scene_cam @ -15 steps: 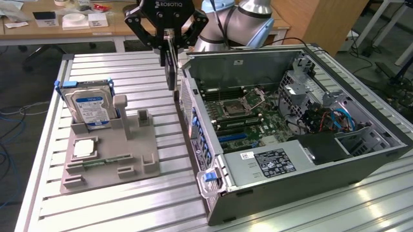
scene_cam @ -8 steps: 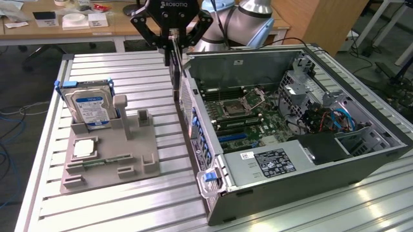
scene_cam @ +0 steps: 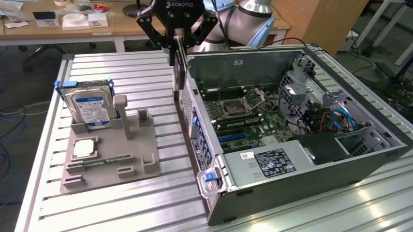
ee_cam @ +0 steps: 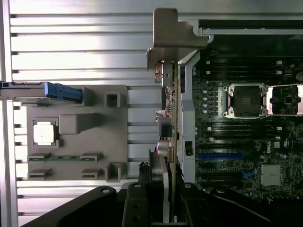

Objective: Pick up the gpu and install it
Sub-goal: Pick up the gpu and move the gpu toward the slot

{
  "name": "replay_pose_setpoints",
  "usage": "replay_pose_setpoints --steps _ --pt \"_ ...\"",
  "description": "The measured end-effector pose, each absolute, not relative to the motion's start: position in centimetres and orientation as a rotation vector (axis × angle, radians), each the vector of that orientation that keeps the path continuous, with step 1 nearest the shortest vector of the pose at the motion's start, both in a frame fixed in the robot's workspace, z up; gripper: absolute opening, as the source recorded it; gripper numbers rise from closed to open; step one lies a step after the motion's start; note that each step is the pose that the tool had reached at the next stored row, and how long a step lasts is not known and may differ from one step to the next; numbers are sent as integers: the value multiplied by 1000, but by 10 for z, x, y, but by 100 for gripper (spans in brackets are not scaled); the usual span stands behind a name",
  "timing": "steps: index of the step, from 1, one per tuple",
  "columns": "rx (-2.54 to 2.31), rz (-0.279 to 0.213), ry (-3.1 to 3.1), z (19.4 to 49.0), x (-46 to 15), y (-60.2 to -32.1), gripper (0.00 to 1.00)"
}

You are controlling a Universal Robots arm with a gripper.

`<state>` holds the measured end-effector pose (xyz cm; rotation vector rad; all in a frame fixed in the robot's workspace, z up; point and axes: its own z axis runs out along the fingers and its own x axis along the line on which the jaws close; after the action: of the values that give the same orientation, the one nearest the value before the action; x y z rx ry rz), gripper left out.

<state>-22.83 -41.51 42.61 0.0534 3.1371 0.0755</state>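
Observation:
My gripper is shut on the gpu, a thin dark card that hangs upright, edge-on, from the fingers. The card is in the air just above the near side wall of the open computer case, on the exterior view's left of the motherboard. In the wrist view the gpu runs as a narrow strip from my gripper to its grey metal bracket. It lies along the case wall, beside the motherboard's blue slot.
A grey parts holder on the slatted table carries an upright hard drive, a square processor chip and a green memory stick. Inside the case are a power supply and cables. A wooden desk stands behind.

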Motion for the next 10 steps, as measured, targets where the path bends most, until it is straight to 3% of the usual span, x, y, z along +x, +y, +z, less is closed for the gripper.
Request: replay_pose_setpoints --steps 10 --pt "53 75 3137 426 -216 -415 28"
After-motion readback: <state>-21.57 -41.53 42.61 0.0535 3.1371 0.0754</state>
